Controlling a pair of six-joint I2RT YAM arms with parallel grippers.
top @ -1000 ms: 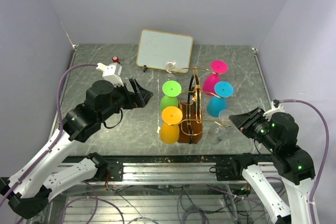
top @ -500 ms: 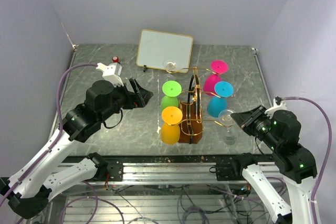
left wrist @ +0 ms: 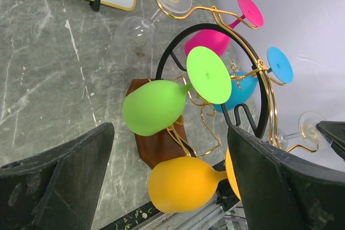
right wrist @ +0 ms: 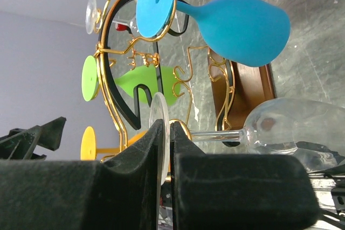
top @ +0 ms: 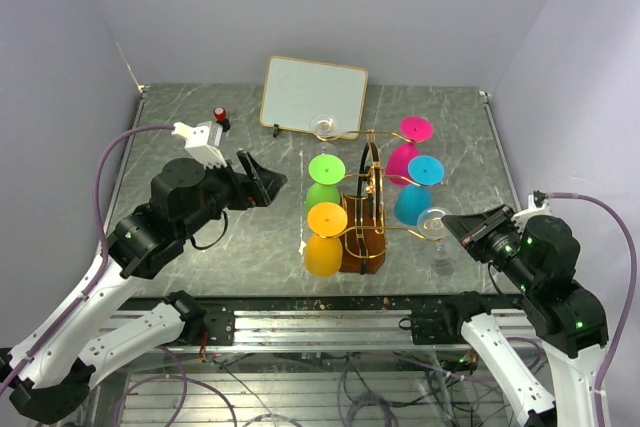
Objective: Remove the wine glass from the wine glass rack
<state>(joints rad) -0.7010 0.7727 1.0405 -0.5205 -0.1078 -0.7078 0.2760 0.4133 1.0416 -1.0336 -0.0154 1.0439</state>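
The wine glass rack [top: 362, 247], a brown wooden stand with gold wire arms, stands mid-table with coloured glasses hanging on it. A clear wine glass [top: 440, 255] hangs bowl-down at the rack's right arm end. My right gripper [top: 452, 227] is shut on its flat foot. In the right wrist view the right gripper [right wrist: 168, 129] pinches the foot disc [right wrist: 159, 112] edge-on, with the stem running right to the bowl [right wrist: 291, 130] beside a gold curl. My left gripper [top: 262, 179] hovers open left of the rack. In the left wrist view the left gripper [left wrist: 170, 133] faces the green glass [left wrist: 153, 106].
Green [top: 322, 187], orange [top: 324, 239], pink [top: 407, 147] and blue [top: 413, 195] glasses hang on the rack, with another clear glass [top: 322, 127] at its back. A white framed board [top: 314, 95] stands behind. A small red-capped item [top: 220, 113] sits far left.
The right gripper's jaws have closed on the clear glass's foot, and that arm and the glass have risen slightly. The left arm has drawn back a little to the left.
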